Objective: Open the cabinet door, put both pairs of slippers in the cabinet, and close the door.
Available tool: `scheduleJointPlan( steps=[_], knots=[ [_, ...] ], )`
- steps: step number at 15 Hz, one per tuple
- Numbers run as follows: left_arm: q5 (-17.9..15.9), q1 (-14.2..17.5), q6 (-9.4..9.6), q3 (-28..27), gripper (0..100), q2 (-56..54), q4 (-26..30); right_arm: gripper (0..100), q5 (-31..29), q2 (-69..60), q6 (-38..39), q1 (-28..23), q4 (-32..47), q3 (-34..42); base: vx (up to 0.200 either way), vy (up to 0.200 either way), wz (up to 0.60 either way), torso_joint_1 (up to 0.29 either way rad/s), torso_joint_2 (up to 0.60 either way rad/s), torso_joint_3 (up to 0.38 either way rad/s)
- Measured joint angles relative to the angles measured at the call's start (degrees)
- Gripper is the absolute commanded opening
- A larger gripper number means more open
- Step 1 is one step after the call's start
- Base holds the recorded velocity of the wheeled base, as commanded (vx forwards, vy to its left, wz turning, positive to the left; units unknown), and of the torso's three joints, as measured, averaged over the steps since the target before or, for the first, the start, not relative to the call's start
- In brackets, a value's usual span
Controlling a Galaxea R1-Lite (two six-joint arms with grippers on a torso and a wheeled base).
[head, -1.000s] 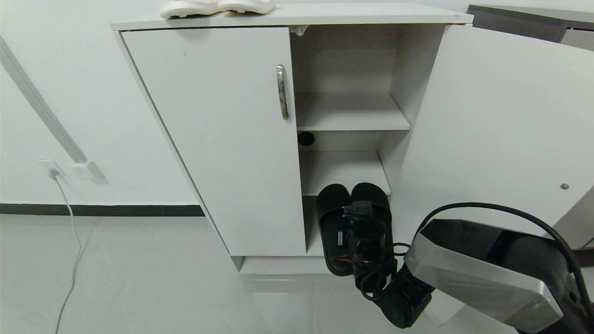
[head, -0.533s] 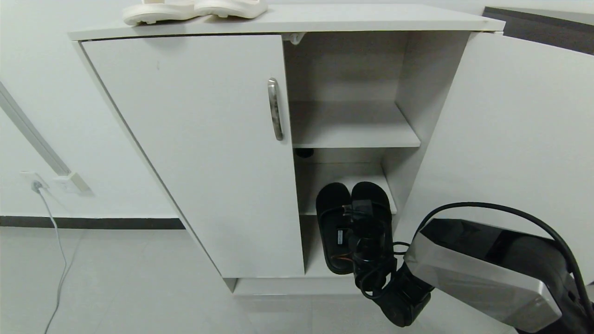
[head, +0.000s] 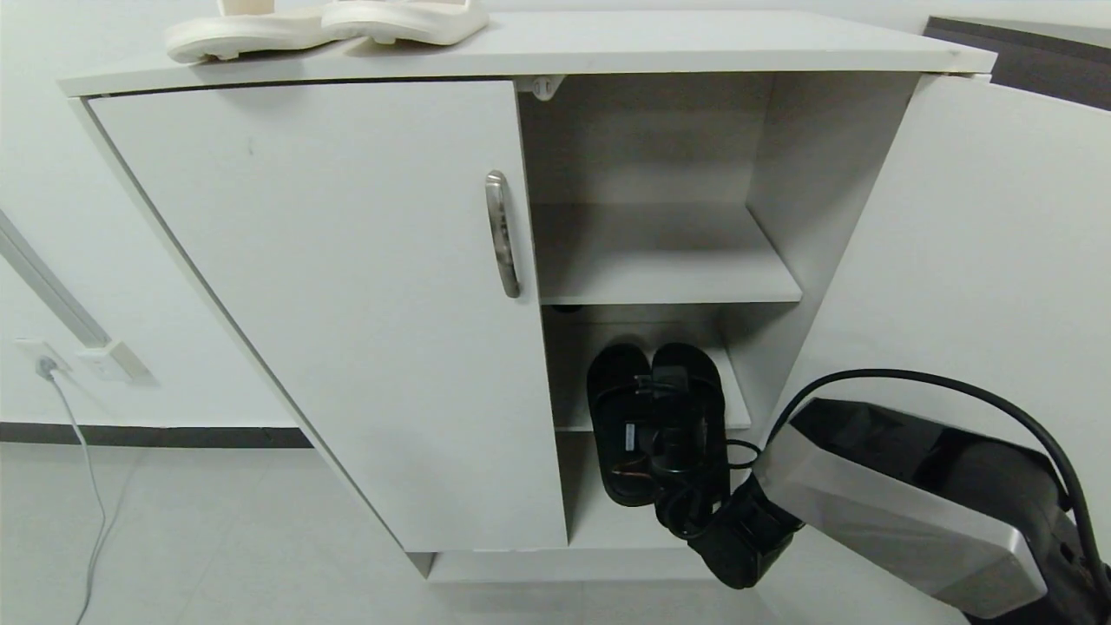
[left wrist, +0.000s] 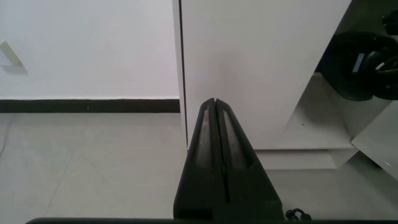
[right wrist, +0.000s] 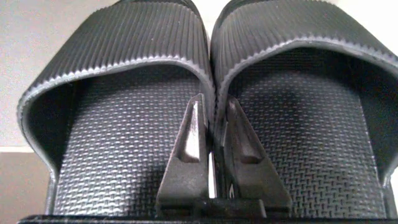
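Right gripper (right wrist: 214, 101) tight on black slippers (head: 618, 391), now farther into cabinet (head: 304, 304); left gripper (left wrist: 215, 102) fingers together

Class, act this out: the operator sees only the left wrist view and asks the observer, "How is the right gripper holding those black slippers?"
Observer: The right gripper is shut on the black slippers, pinching their two inner edges together.
Operator: Where is the other pair?
Observer: The white slippers lie on the cabinet top.
Operator: Is the way in open?
Observer: Yes, the right door stands wide open.
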Motion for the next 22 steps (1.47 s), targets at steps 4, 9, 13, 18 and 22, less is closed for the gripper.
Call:
scheduleJointPlan(
  steps=[4, 9, 13, 18, 22],
  knots=[
    [0.01, 0.0, -0.13, 0.0, 0, 0.0, -0.01, 0, 3.3, 0.04, 2.82, -1.3, 8.92, -6.41, 0.0, 0.0, 0.0, 0.0, 0.0, 0.0],
    [0.12, 0.0, -0.46, 0.0, 0, 0.0, -0.09, 0, 4.27, 0.94, 2.71, -3.67, 12.74, -14.13, 0.0, 0.0, 0.0, 0.0, 0.0, 0.0],
    [0.11, 0.0, -0.57, 0.02, 0, 0.0, -0.11, 0, 4.34, 3.58, 1.84, -4.77, 15.6, -21.16, 0.0, 0.0, 0.0, 0.0, 0.0, 0.0],
    [0.28, 0.0, -0.63, 0.02, 0, 0.0, -0.11, 0, 4.57, 6.45, 1.78, -4.89, 21.87, -29.49, 0.0, 0.0, 0.0, 0.0, 0.0, 0.0],
    [0.37, 0.0, -0.74, 0.02, 0, 0.0, -0.11, 0, 4.79, 7.41, 2.08, -4.99, 22.2, -31.26, 0.0, 0.0, 0.0, 0.0, 0.0, 0.0]
  ],
)
